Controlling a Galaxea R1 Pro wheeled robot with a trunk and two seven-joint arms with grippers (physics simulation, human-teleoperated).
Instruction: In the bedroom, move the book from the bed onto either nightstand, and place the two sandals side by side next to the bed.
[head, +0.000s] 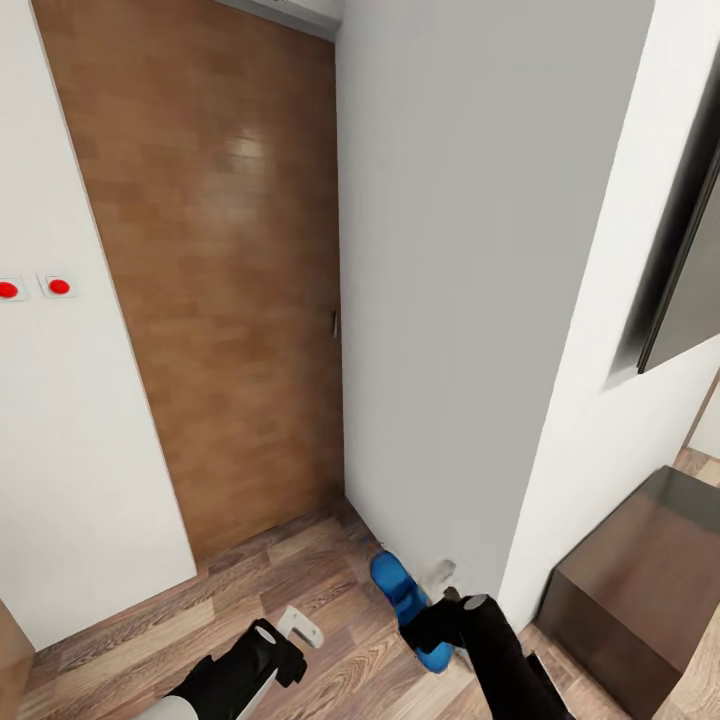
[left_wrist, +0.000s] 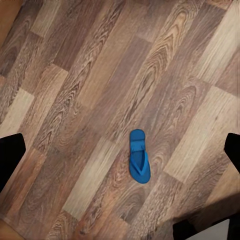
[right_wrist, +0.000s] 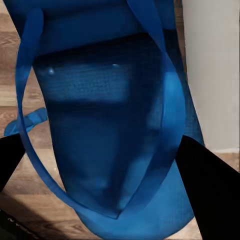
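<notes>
I am looking down from the head camera at a wood floor in a corner: a brown door ahead, a white wall beside it, and a dark brown cabinet to the right.

My right gripper sits low by the foot of the wall, and a blue sandal sticks out from under it, heel end toward the door. In the right wrist view that sandal sits very close between my two black fingers, its straps meeting in a V near the camera. The fingers flank it on both sides, but I cannot tell whether they press on it or just stand beside it, nor whether it is lifted off the floor.

My left gripper hangs over bare floor, well left of the right one. In its wrist view a second sandal lies flat on the planks, far below. The dark fingertips sit at opposite edges of that view, so the left jaws are spread wide and hold nothing.
</notes>
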